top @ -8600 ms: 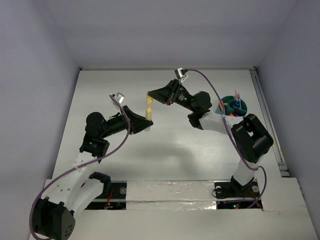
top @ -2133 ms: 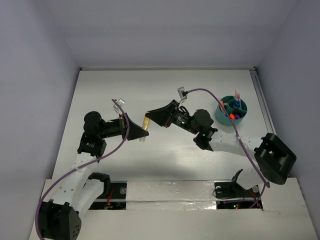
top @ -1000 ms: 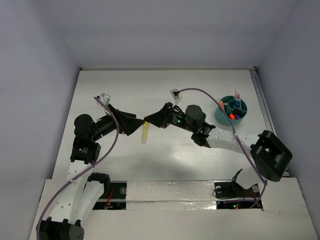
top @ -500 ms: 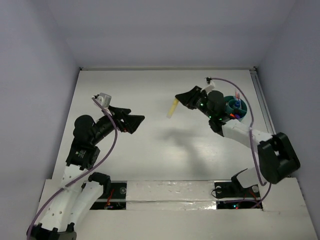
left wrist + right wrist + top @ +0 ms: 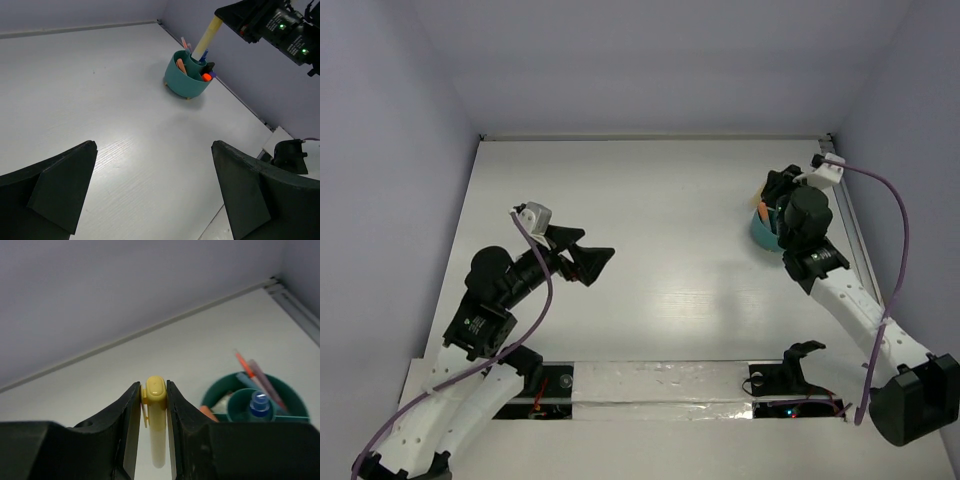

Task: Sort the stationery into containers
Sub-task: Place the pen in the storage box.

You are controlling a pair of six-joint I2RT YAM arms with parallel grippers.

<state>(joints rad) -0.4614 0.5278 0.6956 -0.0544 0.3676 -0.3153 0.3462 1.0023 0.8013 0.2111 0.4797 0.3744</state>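
The pale yellow plastic marker is pinched at its clipped end by our right claw — jaws closed snugly on it. From the left wrist we see its lower end dip toward the middle of the round teal plastic organiser; we cannot tell whether it touches. The organiser stands on the white surface near the far right edge, holding an orange highlighter and a blue-capped pen. Our left claw — spread wide, empty — hangs well apart.

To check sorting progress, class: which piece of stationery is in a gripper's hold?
The yellow marker, clamped in the right gripper; the others rest in the teal organiser.
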